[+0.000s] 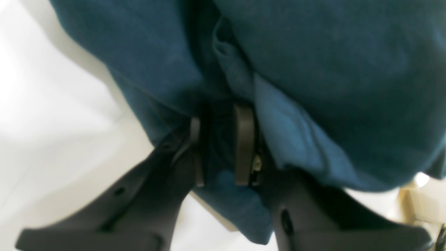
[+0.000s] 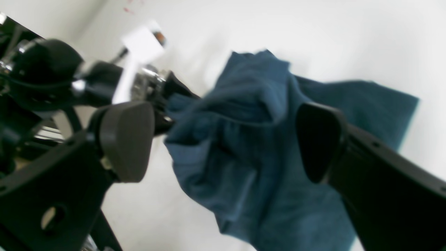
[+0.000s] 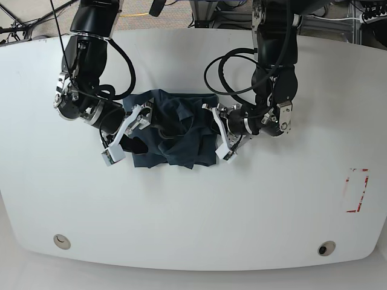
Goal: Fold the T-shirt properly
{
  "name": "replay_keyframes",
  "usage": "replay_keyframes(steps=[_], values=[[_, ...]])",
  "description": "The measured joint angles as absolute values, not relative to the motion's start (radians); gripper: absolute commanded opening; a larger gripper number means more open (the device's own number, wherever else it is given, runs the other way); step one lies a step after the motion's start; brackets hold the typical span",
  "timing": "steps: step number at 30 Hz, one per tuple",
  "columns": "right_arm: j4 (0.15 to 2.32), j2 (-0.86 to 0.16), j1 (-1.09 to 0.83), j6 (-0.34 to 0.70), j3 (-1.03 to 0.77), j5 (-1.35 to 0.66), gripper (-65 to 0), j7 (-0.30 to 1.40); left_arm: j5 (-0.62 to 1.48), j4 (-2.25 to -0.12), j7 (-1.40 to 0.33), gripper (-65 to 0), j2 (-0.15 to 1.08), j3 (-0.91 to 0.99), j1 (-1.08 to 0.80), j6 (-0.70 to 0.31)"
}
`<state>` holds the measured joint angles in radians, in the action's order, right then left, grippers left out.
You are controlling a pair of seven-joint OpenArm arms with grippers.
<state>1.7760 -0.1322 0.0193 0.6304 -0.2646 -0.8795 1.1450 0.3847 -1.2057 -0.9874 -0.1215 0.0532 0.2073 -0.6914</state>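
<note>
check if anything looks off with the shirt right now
The T-shirt is bunched into a rumpled heap on the white table rather than lying in flat, squared folds. The left gripper is pinching a fold of it, while the right gripper stands open with nothing between its fingers.

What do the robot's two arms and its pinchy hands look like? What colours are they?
Both arms are black with chunky rounded joints, silver metal rings near the wrists and looping black cables. Each wrist carries a small white block. The left gripper and right gripper have dark grey plastic fingers with screw holes, ending in smooth, rounded pads.
</note>
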Motion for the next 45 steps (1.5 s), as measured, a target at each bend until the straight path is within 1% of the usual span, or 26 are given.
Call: replay_keyframes(steps=[2,5,7,11,20,26,28,34,40,45], values=[[1.779,-0.152,0.008,0.631,-0.265,-0.879,-4.4,1.145,0.443,-1.202,-0.953,-52.8,-0.121,0.081,0.199,-0.691],[1.781,-0.176,-0.018,0.631,-0.26,-0.885,-4.4,1.142,0.532,-1.201,-0.948,-45.3,-0.115,0.119,0.197,-0.69],[1.781,-0.184,-0.036,0.632,-0.26,-0.882,-4.4,1.148,0.59,-1.201,-0.947,-41.8,-0.11,0.145,0.2,-0.69],[1.781,-0.189,-0.059,0.632,-0.255,-0.879,-4.4,1.147,0.689,-1.201,-0.941,-41.9,-0.078,0.182,0.202,-0.69],[1.766,-0.181,-0.062,0.645,-0.134,-0.876,-4.4,1.144,0.823,-1.249,-0.941,-41.9,0.099,0.192,0.196,-0.689],[1.697,-0.185,-0.056,0.643,-0.001,-0.809,-4.4,1.074,0.855,-1.318,-0.941,-41.9,0.202,0.191,0.18,-0.69],[1.674,-0.173,-0.039,0.643,0.062,-0.789,-4.4,1.074,0.849,-1.335,-0.943,-41.9,0.234,0.192,0.164,-0.689],[1.668,-0.132,-0.005,0.636,0.184,-0.789,-4.4,1.066,0.852,-1.388,-0.945,-41.9,0.281,0.192,0.128,-0.69],[1.755,-0.111,0.0,0.64,0.19,-0.796,-4.4,1.065,0.852,-1.392,-0.945,-41.9,0.294,0.231,0.092,-0.69],[1.798,-0.121,-0.009,0.65,0.099,-0.797,-4.4,1.063,0.844,-1.391,-0.948,-41.9,0.296,0.236,0.097,-0.69]])
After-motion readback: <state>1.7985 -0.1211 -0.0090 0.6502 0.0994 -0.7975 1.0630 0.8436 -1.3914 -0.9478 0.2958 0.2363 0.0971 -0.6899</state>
